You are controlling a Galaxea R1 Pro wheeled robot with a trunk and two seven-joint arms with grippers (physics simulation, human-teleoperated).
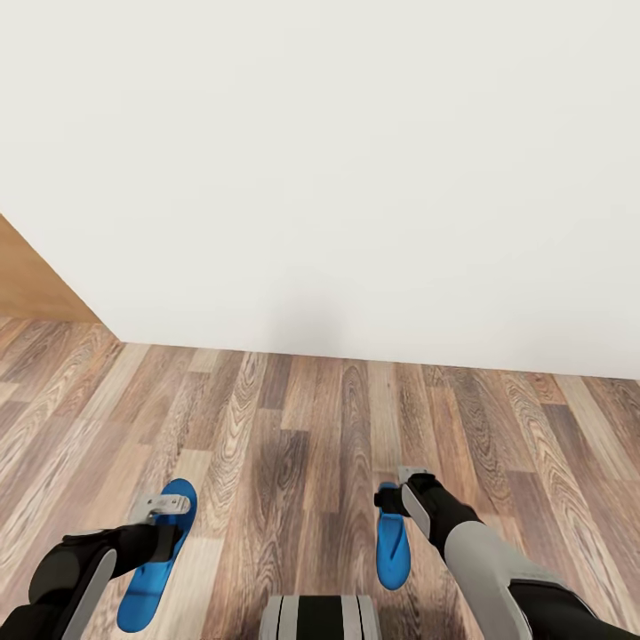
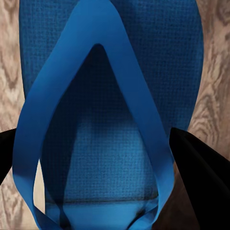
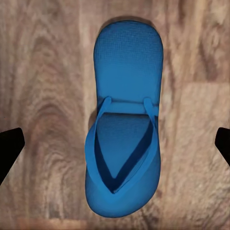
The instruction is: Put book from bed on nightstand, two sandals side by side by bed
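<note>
left tool (image 1: 164, 507): fingers apart, holding left sandal (image 1: 156, 560)
right tool (image 1: 400, 489): wide apart over right sandal (image 1: 391, 547)
floor (image 1: 293, 427): open up to wall (image 1: 356, 178)

Two bright blue sandals, left sandal (image 1: 156, 560) held up in left tool and right sandal (image 1: 390, 547) flat on the plank floor (image 1: 293, 444), apart, roughly parallel, straps up

White wall (image 1: 356, 160) is taking up the upper half of the head view, meeting the floor along a slightly slanted line. Wood plank floor (image 1: 293, 418), mixed brown and grey tones, is running toward the wall. A light tan wood panel (image 1: 31, 284) is showing at the left edge, standing on the floor against the wall.
</note>
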